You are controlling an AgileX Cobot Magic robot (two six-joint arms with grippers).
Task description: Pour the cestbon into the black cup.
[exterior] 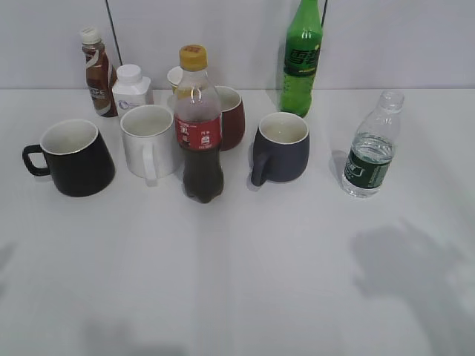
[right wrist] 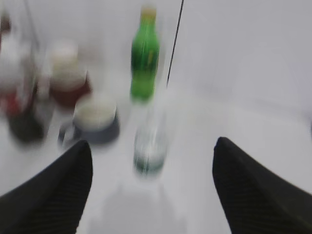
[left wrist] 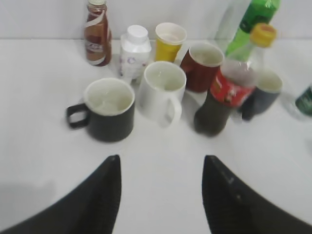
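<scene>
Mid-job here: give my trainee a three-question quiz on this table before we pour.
1. True or false: the cestbon stands capped.
2. Which mug is farthest left in the exterior view? A) white mug B) black cup C) grey-blue mug
3. Fill in: both pincers, left and right, are ___ and hold nothing.

Key: 1 true, a clear cap shows; 2 B; 3 open.
</scene>
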